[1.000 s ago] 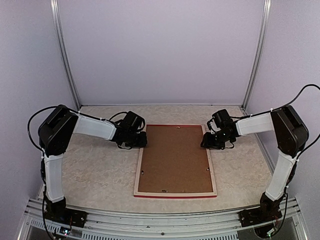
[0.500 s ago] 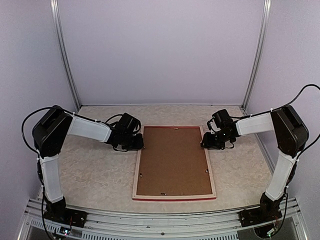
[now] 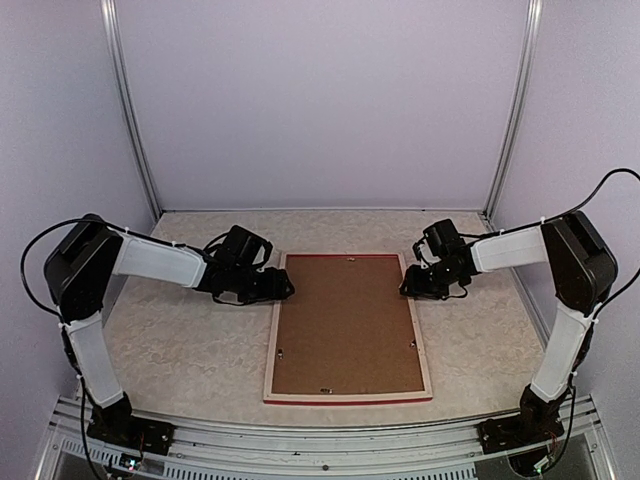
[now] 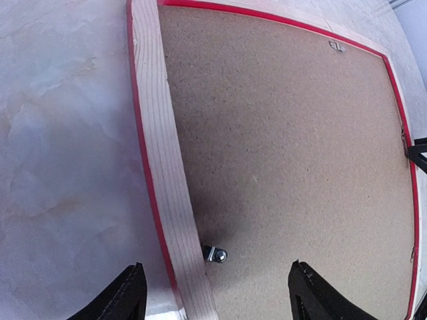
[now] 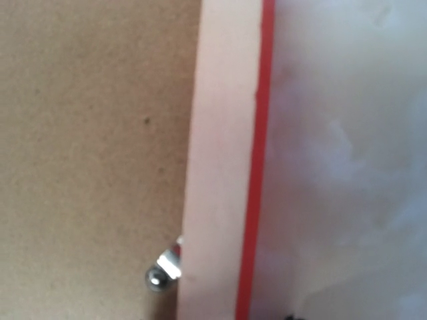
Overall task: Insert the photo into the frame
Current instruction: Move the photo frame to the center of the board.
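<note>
Frame: laid face down mid-table, pale wood back upward, edged in red. Backing board: brown, seated within it; a metal tab is seen by the left rail. Left gripper: jaws parted, nothing held, astride the left rail. Right gripper: placed at the far right rail; jaws partly parted.

Frame on table — left tool, right tool at its sides.
</note>
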Controlling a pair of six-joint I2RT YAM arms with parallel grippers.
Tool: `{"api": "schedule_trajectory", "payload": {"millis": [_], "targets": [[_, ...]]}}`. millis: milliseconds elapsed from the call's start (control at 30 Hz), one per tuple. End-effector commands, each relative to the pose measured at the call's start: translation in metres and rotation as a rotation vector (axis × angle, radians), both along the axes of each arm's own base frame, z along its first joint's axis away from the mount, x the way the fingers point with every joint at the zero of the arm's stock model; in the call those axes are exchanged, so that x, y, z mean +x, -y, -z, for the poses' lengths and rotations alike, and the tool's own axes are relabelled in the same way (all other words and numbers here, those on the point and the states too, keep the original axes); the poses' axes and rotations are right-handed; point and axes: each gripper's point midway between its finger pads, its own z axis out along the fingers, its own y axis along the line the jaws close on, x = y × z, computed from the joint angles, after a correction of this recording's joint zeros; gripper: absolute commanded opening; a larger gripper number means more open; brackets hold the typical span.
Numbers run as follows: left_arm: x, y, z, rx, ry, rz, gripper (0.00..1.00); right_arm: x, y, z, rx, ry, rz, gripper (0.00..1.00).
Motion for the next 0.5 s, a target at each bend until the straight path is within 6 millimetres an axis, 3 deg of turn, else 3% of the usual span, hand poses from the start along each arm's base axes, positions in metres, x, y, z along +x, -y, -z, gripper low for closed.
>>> {"api": "schedule_trajectory", "payload": {"millis": [0, 233, 467], "targets": [[-0.016, -0.003, -0.013, -0.028, 0.011, 0.028, 0.75, -0.009, -0.004, -0.006, 0.011, 0.007, -0.011, 0.45], [-0.065, -0.005, -0.016, 0.022, -0.005, 0.088, 0.88, -0.023, -0.001, -0.012, 0.009, 0.014, -0.016, 0.48], [-0.110, -0.001, 0.000, 0.150, -0.020, 0.128, 0.90, -0.048, 0.003, -0.010, 0.011, -0.006, -0.013, 0.48]]}}
